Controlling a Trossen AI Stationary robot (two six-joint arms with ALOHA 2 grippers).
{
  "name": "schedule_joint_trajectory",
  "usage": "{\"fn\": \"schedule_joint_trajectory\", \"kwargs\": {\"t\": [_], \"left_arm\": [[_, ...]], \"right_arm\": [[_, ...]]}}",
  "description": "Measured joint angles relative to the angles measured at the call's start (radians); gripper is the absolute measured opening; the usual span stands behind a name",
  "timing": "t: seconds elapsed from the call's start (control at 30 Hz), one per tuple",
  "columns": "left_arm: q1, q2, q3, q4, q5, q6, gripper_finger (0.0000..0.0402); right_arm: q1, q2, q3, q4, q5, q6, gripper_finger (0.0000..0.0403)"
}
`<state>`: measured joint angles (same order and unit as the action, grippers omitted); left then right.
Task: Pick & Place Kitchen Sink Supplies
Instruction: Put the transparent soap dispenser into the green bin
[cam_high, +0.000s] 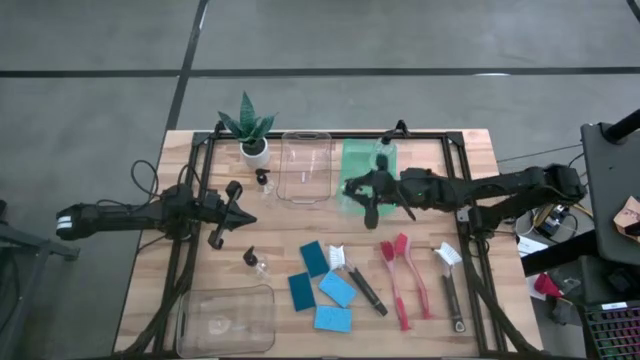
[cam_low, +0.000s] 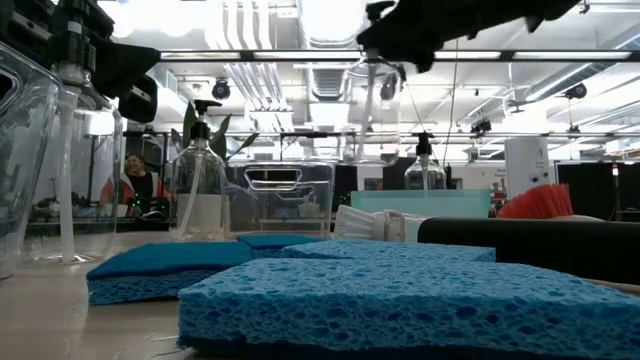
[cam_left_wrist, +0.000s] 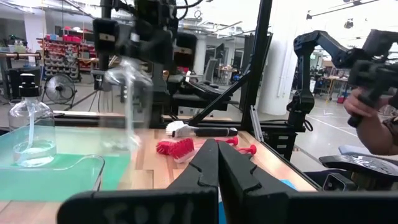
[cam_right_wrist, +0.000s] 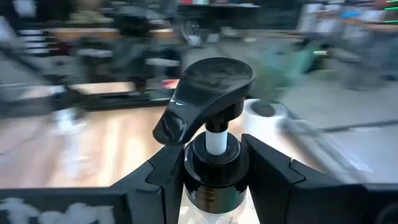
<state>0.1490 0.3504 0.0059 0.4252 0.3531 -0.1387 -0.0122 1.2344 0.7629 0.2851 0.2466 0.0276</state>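
The wooden bench (cam_high: 140, 250) has a black frame round it and stands on a grey floor crossed by dark lines. Behind it the low view takes in a big workshop with bright ceiling lights, pipes and racks, and a person sits far off at the back.

Both dark arms reach in over the bench. The right gripper (cam_high: 366, 192) hangs over the green bin (cam_high: 352, 158) at the far side, its jaws clamped on the neck of a clear pump bottle (cam_right_wrist: 214, 155) with a black top, held up in the air. The left gripper (cam_high: 240, 217) sits near the middle left, jaws pressed together and holding nothing.

A clear bin (cam_high: 306, 165) stands beside the green one, which already has one bottle standing in it. A second clear bin (cam_high: 226, 320) sits at the near left corner. The small potted plant (cam_high: 250, 133) is at the far left.

Two red dish brushes (cam_high: 403, 280) lie side by side near the middle right, with a black-handled brush (cam_high: 450, 285) to their right and another black brush (cam_high: 355, 280) to their left, white bristles towards the far side. Four flat blue sponges (cam_high: 322, 288) cluster at the near middle, two darker and two lighter. Two more small clear bottles remain on the wood, one (cam_high: 263, 180) by the plant and one (cam_high: 256, 262) just in front of the left gripper.
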Motion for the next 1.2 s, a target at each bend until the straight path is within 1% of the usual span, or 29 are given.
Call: {"fn": "schedule_joint_trajectory", "kwargs": {"t": [0.03,0.1,0.23,0.3,0.43,0.57,0.67,0.8,1.0,1.2], "left_arm": [[0.000,0.000,0.000,0.000,0.000,0.000,0.0000],[0.000,0.000,0.000,0.000,0.000,0.000,0.0000],[0.000,0.000,0.000,0.000,0.000,0.000,0.0000],[0.000,0.000,0.000,0.000,0.000,0.000,0.0000],[0.000,0.000,0.000,0.000,0.000,0.000,0.0000],[0.000,0.000,0.000,0.000,0.000,0.000,0.0000],[0.000,0.000,0.000,0.000,0.000,0.000,0.0000],[0.000,0.000,0.000,0.000,0.000,0.000,0.0000],[0.000,0.000,0.000,0.000,0.000,0.000,0.0000],[0.000,0.000,0.000,0.000,0.000,0.000,0.0000]], "right_arm": [[-0.002,-0.010,0.000,0.000,0.036,-0.006,0.0137],[-0.012,-0.021,-0.001,0.003,0.071,-0.018,0.0135],[-0.059,-0.023,-0.002,0.002,0.074,-0.028,0.0138],[-0.092,-0.023,-0.005,-0.003,0.092,-0.023,0.0141],[-0.164,-0.021,-0.023,0.001,0.097,0.015,0.0141],[-0.224,-0.021,-0.053,0.037,0.096,0.050,0.0138],[-0.258,0.001,-0.081,0.102,0.094,0.069,0.0140],[-0.290,0.070,-0.093,0.175,0.094,0.082,0.0142],[-0.337,0.212,-0.078,0.246,0.099,0.165,0.0141],[-0.367,0.295,-0.076,0.302,0.167,0.211,0.0138]]}}
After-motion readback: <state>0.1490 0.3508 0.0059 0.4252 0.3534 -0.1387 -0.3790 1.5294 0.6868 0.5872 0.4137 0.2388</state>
